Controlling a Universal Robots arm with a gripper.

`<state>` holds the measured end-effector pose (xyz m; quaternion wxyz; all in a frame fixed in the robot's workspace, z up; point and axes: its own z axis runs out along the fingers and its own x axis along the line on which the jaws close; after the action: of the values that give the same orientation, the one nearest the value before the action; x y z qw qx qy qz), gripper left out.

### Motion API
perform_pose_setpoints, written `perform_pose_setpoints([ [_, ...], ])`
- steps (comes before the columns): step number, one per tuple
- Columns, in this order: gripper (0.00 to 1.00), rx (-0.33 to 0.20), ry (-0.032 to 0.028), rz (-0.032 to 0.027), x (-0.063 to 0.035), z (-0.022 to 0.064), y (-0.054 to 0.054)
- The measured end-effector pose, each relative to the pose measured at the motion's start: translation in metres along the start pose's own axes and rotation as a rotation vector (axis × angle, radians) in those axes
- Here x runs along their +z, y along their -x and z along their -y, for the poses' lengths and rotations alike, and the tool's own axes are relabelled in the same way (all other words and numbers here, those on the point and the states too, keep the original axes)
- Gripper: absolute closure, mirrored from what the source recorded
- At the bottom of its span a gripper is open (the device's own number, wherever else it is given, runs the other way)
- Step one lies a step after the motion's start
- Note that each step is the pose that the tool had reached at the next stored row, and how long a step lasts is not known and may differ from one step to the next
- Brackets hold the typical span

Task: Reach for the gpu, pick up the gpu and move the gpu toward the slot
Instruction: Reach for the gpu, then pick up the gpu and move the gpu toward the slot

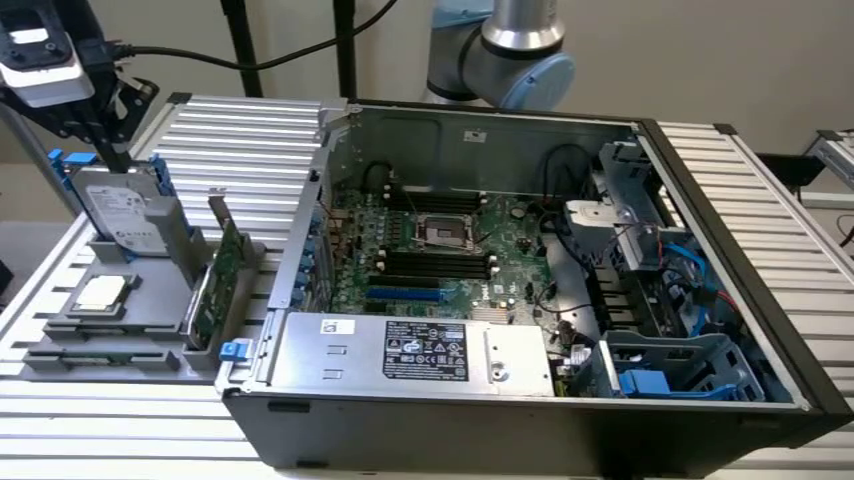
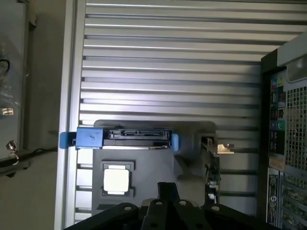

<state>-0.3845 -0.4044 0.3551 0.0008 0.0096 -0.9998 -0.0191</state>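
The gpu (image 1: 218,275), a thin green card with a silver bracket, stands on edge in a grey holder (image 1: 94,352) at the exterior view's left, just outside the open computer case (image 1: 534,420). In the wrist view the gpu (image 2: 214,165) appears edge-on, its bracket tip catching light. My gripper (image 1: 112,148) hangs high over the holder's far end, above the hard drive and well apart from the gpu. Its dark body (image 2: 168,196) sits over the holder's far end. A blue slot (image 1: 404,296) lies on the motherboard inside the case.
A silver hard drive (image 1: 124,208) with blue rails stands upright in the holder, and a square CPU chip (image 1: 103,292) lies flat beside it. The case wall (image 1: 314,210) rises right next to the gpu. Ribbed aluminium table (image 1: 254,140) surrounds everything. Cables hang behind the arm.
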Motion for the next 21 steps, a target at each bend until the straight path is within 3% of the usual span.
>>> perform_pose_setpoints([
  [4, 0.89, 0.000, 0.0001, -0.0006, -0.0001, 0.0123, 0.011],
  [15, 0.89, 0.000, 0.0001, -0.0007, 0.0043, 0.0333, 0.059],
  [21, 0.89, 0.000, 0.0001, -0.0010, 0.0058, 0.0379, 0.066],
])
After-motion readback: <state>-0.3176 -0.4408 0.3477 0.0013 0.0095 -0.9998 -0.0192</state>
